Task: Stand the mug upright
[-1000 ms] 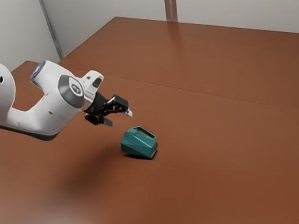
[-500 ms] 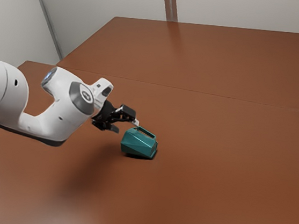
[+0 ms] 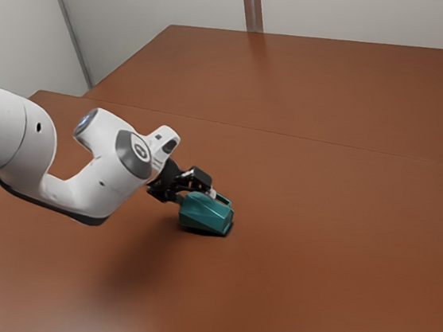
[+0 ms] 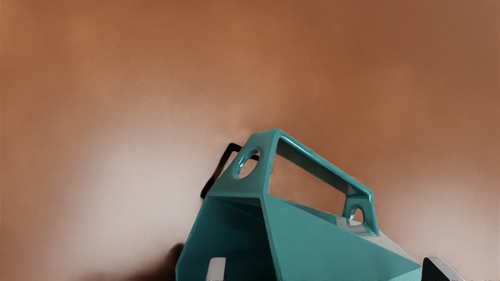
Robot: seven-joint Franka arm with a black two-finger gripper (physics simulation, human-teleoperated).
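Mug [image 3: 204,214]: on its side on the bench [image 3: 321,273], handle [image 4: 324,164] uppermost | claw [image 4: 329,269]: released, astride the wall | step: likely lining up grip | next: pinch wall, lift slightly, turn mouth [image 4: 234,234] skyward

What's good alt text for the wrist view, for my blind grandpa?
Teal mug lying on its side on a brown table, handle sticking out; the open gripper has one fingertip in front of the mug, the other beside it.

Exterior view distant; wrist view close
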